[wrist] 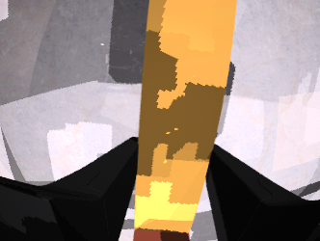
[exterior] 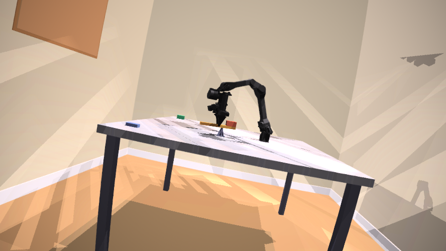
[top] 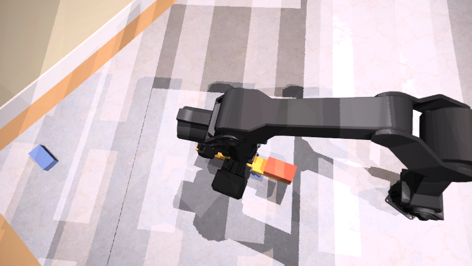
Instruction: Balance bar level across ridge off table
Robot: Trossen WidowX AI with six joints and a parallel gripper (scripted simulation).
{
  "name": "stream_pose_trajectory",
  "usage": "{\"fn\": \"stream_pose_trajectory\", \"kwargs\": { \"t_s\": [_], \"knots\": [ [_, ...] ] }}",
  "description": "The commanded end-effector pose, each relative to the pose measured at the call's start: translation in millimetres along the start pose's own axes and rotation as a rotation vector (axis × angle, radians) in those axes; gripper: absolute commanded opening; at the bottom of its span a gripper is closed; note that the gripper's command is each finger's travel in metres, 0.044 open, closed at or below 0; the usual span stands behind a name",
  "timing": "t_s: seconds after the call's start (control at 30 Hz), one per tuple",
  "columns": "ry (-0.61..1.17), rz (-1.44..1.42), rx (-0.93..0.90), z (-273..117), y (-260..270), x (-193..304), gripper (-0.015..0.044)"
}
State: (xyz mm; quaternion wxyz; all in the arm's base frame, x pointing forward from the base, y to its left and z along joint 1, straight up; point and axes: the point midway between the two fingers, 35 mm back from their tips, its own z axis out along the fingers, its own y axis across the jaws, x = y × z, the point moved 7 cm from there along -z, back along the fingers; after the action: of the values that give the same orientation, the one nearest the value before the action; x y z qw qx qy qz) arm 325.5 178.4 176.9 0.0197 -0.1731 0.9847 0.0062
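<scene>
The orange-yellow bar [top: 258, 165] [exterior: 206, 123] [wrist: 198, 39] is off the table, with a red block [top: 280, 169] [exterior: 231, 123] [wrist: 148, 235] on its end nearer the arm's base. My gripper [exterior: 220, 125] [wrist: 173, 148] is shut on the bar between its middle and the red block, one finger on each side. The blue-grey ridge [top: 256, 176] [exterior: 220, 133] stands under the bar near the fingers. Its top is at or just below the bar's underside; I cannot tell whether they touch. The gripper hides the middle of the bar in the top view, and the ridge is hidden in the wrist view.
A blue block [top: 42, 157] [exterior: 132, 125] lies on the table [exterior: 281, 163] far from the bar, toward the edge. A green block [exterior: 180, 117] lies at the back of the table in the exterior view. The arm reaches over the table from its base.
</scene>
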Motion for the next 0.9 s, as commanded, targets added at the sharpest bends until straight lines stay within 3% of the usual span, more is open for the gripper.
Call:
{"fn": "stream_pose_trajectory", "kwargs": {
  "t_s": [0.0, 0.23, 0.47, 0.87],
  "knots": [
    [0.0, 0.0, 0.0, 0.0, 0.0, 0.0, 0.0],
    [0.0, 0.0, 0.0, 0.0, 0.0, 0.0, 0.0],
    [0.0, 0.0, 0.0, 0.0, 0.0, 0.0, 0.0167],
    [0.0, 0.0, 0.0, 0.0, 0.0, 0.0, 0.0167]
  ]
}}
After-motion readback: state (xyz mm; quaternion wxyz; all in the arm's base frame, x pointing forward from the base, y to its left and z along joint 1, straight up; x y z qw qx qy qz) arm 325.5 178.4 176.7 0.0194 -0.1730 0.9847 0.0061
